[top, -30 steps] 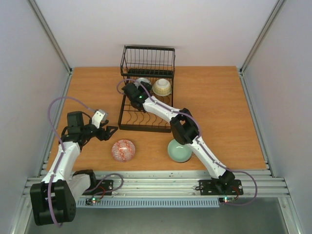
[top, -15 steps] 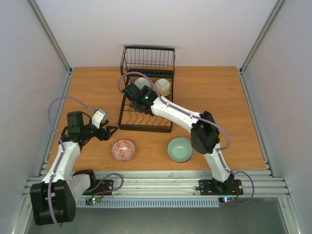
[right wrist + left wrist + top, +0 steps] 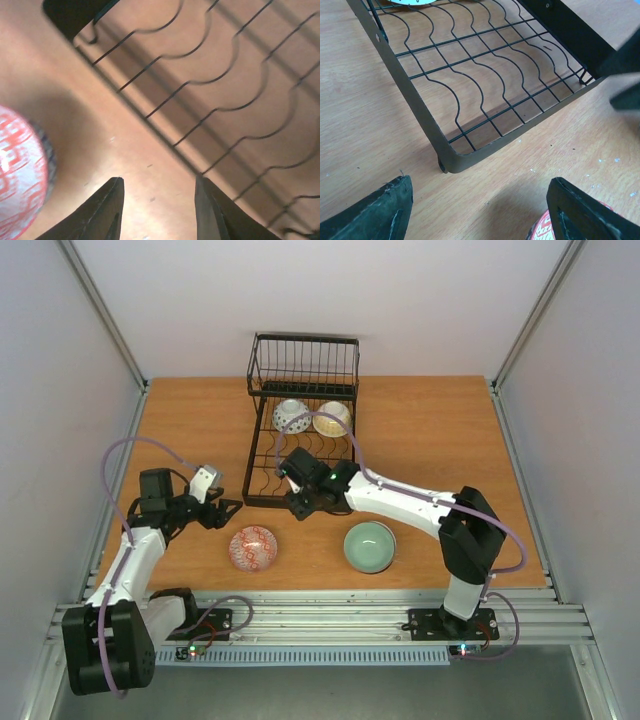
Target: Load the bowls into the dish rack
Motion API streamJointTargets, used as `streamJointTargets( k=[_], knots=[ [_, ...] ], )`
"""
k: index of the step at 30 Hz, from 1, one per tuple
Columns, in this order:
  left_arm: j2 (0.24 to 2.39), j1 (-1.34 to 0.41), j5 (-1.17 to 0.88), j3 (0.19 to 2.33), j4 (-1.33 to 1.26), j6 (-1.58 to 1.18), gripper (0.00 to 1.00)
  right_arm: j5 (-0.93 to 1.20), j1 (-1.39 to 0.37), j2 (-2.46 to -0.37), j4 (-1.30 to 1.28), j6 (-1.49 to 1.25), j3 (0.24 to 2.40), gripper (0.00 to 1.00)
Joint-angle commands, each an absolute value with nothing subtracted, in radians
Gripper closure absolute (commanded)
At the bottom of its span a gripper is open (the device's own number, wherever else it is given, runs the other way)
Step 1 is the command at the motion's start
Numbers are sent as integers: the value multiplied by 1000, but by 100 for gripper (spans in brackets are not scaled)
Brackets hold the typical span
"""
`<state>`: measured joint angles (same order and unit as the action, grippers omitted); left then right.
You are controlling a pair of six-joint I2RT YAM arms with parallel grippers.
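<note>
The black wire dish rack [image 3: 262, 445] holds a blue-and-white bowl [image 3: 291, 415] and a cream bowl [image 3: 332, 418] side by side at its back. A red-and-white bowl [image 3: 253, 548] stands upright on the table in front of the rack, and a green bowl [image 3: 369, 546] stands upright to its right. My right gripper [image 3: 296, 504] hovers at the rack's front edge, open and empty [image 3: 159, 178], with the red-and-white bowl [image 3: 20, 170] to its left. My left gripper [image 3: 223, 512] stands open and empty [image 3: 480, 180] beside the rack's near corner [image 3: 447, 162], the red-and-white bowl [image 3: 545, 232] showing by its right finger.
The rack's taller basket section [image 3: 303, 365] rises at the far end. White walls with metal rails [image 3: 105, 325] close in the wooden table [image 3: 450, 440] on three sides. A blurred dark part of the right arm [image 3: 625, 75] shows in the left wrist view.
My right arm has drawn back from the bowls at the rack's back to its front edge, and its jaws have narrowed. The left arm has not moved.
</note>
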<state>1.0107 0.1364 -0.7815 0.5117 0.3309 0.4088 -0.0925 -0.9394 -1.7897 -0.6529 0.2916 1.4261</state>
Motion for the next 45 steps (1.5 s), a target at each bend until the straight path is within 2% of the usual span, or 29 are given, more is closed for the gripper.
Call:
streamJointTargets(
  k=[1, 25, 29, 37, 45],
  knots=[
    [1025, 143, -802, 509, 287, 426, 26, 99, -971, -1737, -554, 188, 1363, 60],
    [1023, 143, -811, 509, 295, 433, 26, 140, -1075, -1909, -451, 98, 1346, 60],
    [1023, 142, -812, 509, 295, 434, 26, 131, -1087, -1925, -457, 93, 1357, 69],
    [1020, 142, -834, 509, 308, 444, 26, 126, -1089, -1934, -469, 92, 1356, 98],
    [1024, 140, -920, 536, 417, 515, 29, 39, -1099, -1873, -508, 105, 1357, 98]
  ],
)
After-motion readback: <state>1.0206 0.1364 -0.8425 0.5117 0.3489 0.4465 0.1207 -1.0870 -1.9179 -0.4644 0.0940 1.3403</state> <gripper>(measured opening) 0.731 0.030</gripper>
